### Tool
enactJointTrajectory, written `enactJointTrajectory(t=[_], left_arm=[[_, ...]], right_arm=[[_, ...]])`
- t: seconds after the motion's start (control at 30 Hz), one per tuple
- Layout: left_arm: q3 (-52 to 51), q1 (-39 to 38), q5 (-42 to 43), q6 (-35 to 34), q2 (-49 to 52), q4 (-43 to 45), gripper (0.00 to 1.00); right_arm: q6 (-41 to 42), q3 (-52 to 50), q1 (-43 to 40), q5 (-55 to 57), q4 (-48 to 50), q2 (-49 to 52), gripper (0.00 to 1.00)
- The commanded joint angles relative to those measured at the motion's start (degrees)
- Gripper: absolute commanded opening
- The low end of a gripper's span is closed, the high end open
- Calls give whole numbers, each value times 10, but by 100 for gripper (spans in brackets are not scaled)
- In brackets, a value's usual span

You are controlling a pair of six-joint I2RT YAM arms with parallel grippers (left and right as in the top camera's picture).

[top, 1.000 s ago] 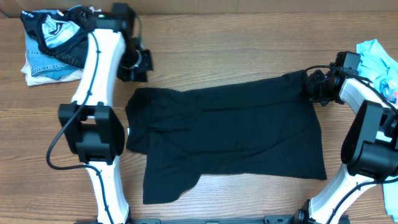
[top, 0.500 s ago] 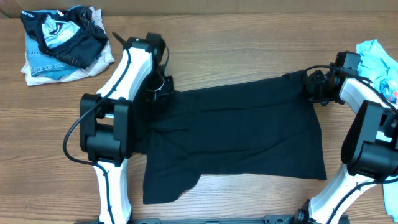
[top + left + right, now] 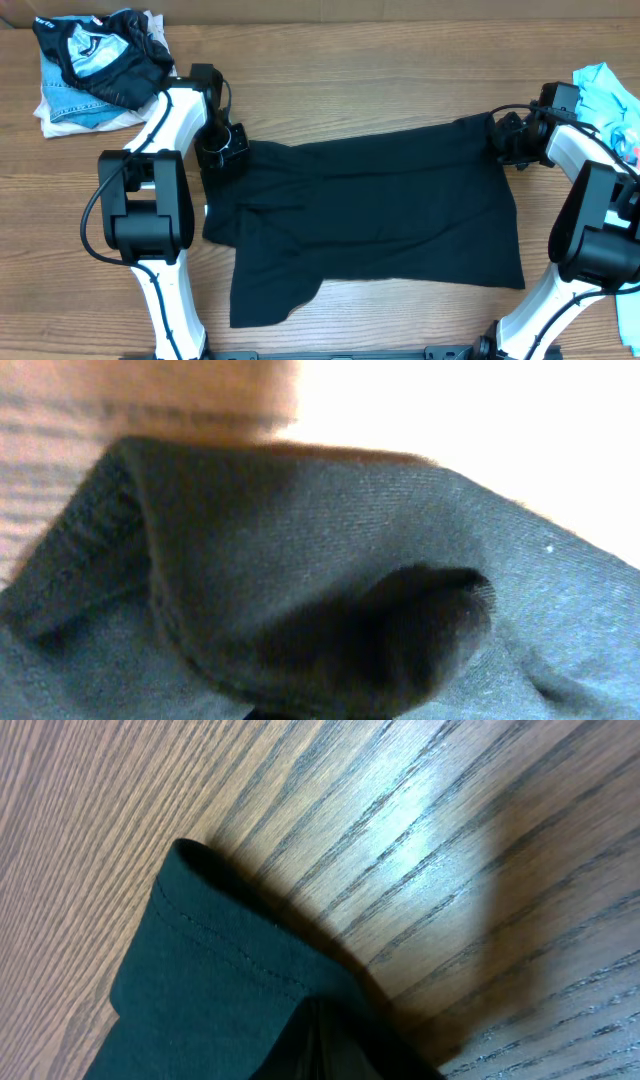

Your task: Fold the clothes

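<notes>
Black T-shirt (image 3: 370, 205) on wooden table (image 3: 380, 80)

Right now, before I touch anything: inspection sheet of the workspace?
Surface: wood-grain table.
Job's things: black T-shirt spread mid-table, unfolded; clothes pile at far left corner; light blue garment at right edge.
Clutter: nothing seen.
Grippers: left gripper shut on the shirt's far left corner; right gripper shut on its far right corner.
Cables: black cable looped beside the left arm.
Surroundings: tan strip behind the far edge.
</notes>
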Motion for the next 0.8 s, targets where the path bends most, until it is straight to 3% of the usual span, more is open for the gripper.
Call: enactJointTrajectory(t=[0.0,0.6,0.7,0.77], left_arm=[[-16,13,-18,0,3,40,8],[-14,80,-9,1,72,240,11],[-4,95,-8,6,72,246,15],[12,103,4,25,72,236,24]], right_arm=[[2,-18,6,18,-15,39,4],[35,-18,24,32,86,39,4],[35,-17,24,35,94,39,4],[34,-6,24,37,86,39,4]])
